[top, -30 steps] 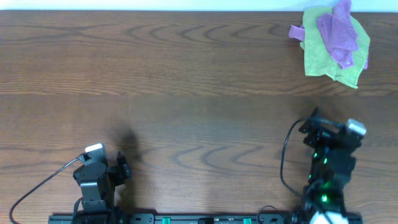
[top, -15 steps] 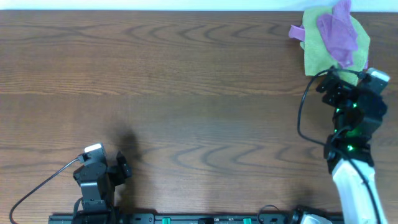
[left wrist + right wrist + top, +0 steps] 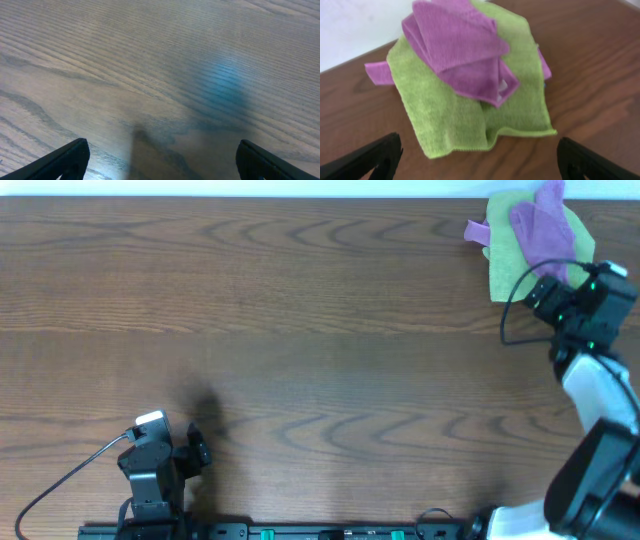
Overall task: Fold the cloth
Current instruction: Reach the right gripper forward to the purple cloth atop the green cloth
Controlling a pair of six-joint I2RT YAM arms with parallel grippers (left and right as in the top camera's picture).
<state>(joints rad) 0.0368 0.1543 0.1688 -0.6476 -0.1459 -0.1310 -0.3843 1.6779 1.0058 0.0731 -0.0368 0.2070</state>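
A crumpled green cloth lies at the table's far right corner with a crumpled purple cloth on top of it. In the right wrist view the green cloth and the purple cloth fill the middle. My right gripper is open and empty, just in front of the green cloth's near edge; overhead the right gripper partly covers that cloth. My left gripper is open and empty over bare wood near the front left.
The brown wooden table ends at a white back edge just behind the cloths. The left arm's base sits at the front left.
My right arm has swung from the front right up toward the far right corner, reaching the cloth pile. The left arm has not moved.
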